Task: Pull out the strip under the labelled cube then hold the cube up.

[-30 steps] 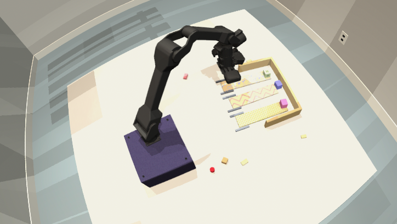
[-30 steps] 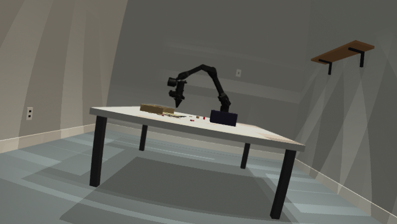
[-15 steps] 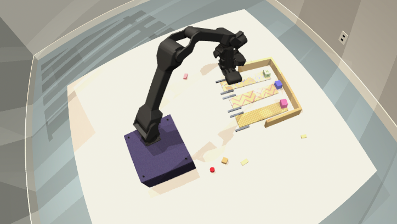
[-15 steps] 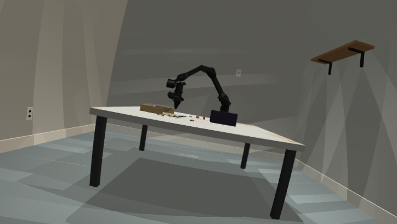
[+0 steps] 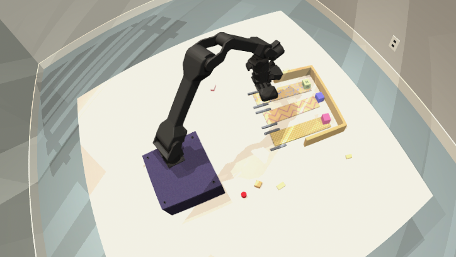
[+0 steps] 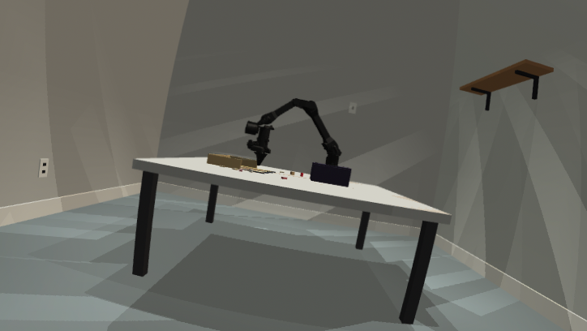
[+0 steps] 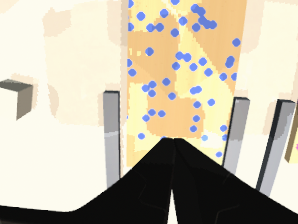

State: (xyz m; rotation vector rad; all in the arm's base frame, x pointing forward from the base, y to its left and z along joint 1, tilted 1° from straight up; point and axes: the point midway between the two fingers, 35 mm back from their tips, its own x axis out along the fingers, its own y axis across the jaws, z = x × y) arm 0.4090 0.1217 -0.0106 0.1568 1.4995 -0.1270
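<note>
The green cube (image 5: pixel 306 84) with dark lettering sits on the far end of the strip with blue dots (image 5: pixel 294 89) (image 7: pixel 161 102). A blue cube (image 5: pixel 319 97) is at the far end of the zigzag strip (image 5: pixel 291 110), and a pink cube (image 5: pixel 325 118) is on the far end of the yellow checked strip (image 5: pixel 296 132). My gripper (image 5: pixel 267 99) (image 6: pixel 259 164) (image 7: pixel 171 148) is shut and empty, pointing down over the near part of the dotted strip. Whether its tips touch the strip cannot be told.
A wooden wall (image 5: pixel 329 97) (image 6: pixel 224 160) surrounds the far ends of the strips. Grey rails (image 5: pixel 262 106) (image 7: pixel 112 130) flank the near ends. A red disc (image 5: pixel 244 194), an orange block (image 5: pixel 257 184) and pale yellow pieces (image 5: pixel 280 185) (image 5: pixel 348 156) lie on the table.
</note>
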